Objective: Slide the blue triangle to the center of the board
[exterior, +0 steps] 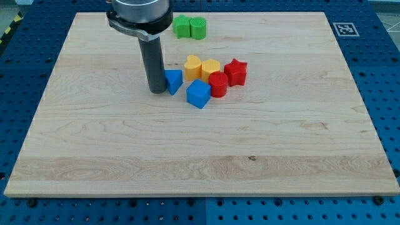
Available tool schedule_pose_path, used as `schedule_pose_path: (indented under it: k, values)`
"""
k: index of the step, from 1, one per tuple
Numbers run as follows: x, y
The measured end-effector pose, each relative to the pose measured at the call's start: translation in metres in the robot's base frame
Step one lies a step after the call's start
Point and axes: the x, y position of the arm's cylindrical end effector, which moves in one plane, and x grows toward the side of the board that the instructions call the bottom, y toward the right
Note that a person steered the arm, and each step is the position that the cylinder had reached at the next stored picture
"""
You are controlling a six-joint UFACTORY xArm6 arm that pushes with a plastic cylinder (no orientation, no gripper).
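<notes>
No claw, just my tip (157,92) touching blue triangle (174,81) left side. Push right and nearer, skirting blue cube (198,94).

The dark rod comes down upright from the view's top; my tip (157,92) rests on the surface below it

tip: my tip (157,91) touches the blue triangle's (174,81) left side
blue cube (198,94): lower right of the triangle
</notes>
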Motion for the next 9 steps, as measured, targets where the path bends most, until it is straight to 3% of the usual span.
schedule_pose_path:
  k: [9]
  values:
    - [-0.014,0.024]
